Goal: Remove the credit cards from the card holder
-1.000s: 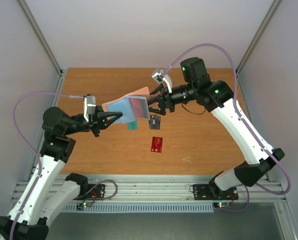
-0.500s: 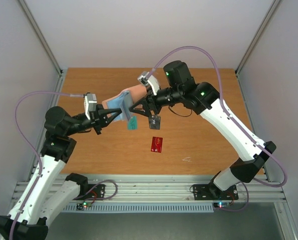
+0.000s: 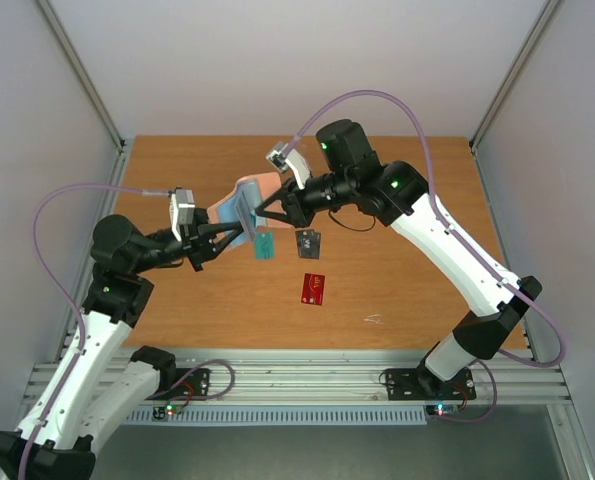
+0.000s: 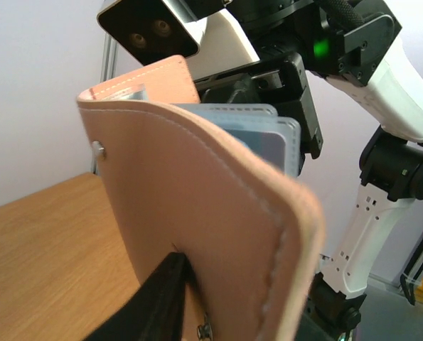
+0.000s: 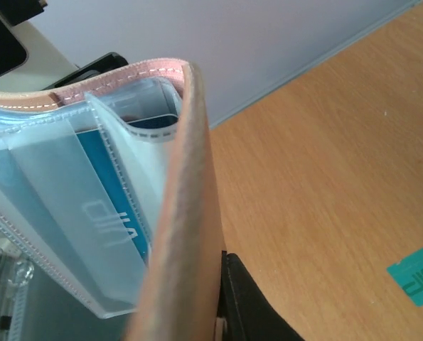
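Four credit cards lie flat on the wooden table (image 3: pixel 397 290): the teal-green card (image 3: pixel 263 245), two overlapping black cards (image 3: pixel 308 242) just beside it, the red card (image 3: pixel 313 288) nearer the arm bases; the fifth, the blue card (image 5: pixel 108 192), sits inside a clear sleeve (image 5: pixel 62 213) of the card holder (image 3: pixel 239 205), which hangs in the air between both arms, above the teal card. Right gripper (image 3: pixel 265 207): fingers drawn to a narrow point on the far flap, clenched on the holder. Left gripper (image 3: pixel 235 232): one dark finger (image 4: pixel 158 298) lies against the pink cover; its partner is hidden, so clamped or slackened cannot be told. Risks, as judged: if the left hold is loose, the holder could swing on the right grip alone and fold shut over the blue card; the glossy, limp sleeves may buckle or cling instead of letting the card slide; a pinch on the sleeve edge may grip plastic only. Materials: matte, stitched leather-like cover with rounded corners; pale translucent plastic pockets with seamed edges; thin, rigid cards; smooth wood-grain tabletop.
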Motion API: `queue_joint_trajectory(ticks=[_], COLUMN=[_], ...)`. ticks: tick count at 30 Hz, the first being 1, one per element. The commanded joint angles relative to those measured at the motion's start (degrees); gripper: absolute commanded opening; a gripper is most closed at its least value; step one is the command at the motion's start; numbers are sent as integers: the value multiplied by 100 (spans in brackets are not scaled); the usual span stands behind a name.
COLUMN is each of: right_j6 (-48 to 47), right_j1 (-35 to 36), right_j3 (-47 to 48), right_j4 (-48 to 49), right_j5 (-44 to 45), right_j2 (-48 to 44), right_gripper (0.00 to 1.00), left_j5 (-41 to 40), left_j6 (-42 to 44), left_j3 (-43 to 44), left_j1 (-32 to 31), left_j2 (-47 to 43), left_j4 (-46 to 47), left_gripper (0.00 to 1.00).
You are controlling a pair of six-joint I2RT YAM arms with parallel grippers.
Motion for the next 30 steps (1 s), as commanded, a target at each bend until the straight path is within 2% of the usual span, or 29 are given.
queue_joint_trajectory(ticks=[1, 4, 9, 13, 15, 17, 19, 21, 24, 26, 30], right_j6=[-55, -131, -208, -337, -428, -555, -709, -828, -692, -267, 280], right_j1=[59, 54, 4, -6, -4, 0, -1, -6, -186, -556, -1011], right_j3=[190, 203, 244, 375, 400, 417, 464, 477, 205, -95, -93], right_j4=[102, -8, -128, -328, -400, -453, -544, -628, -443, -211, -502], right_j5=[33, 154, 291, 421, 356, 113, -325, -656, -493, -199, 325], right_j2=[-12, -30, -91, -91, -87, -106, -105, -127, -284, -327, -113], right_gripper=[5, 1, 1, 1, 1, 1, 2, 7, 18, 24, 30], left_j5=[98, 117, 270, 221, 189, 24, -222, -441, -941, -1647, -3458], left_j6=[-30, -95, -199, -452, -505, -508, -491, -453, -313, -77, 1306], left_j3=[-93, -134, -181, -205, -219, -218, -219, -218, -229, -185, -87], left_j1=[-71, -71, -45, -2, 24, 26, 49, 73, 91, 93, 84], left_j2=[-93, -130, -176, -190, -191, -195, -192, -193, -213, -230, -180], left_j4=[261, 292, 394, 605, 636, 590, 499, 374, 99, -389, -1830], left_gripper=[28, 40, 58, 67, 61, 44, 22, 2, 0, 0, 0])
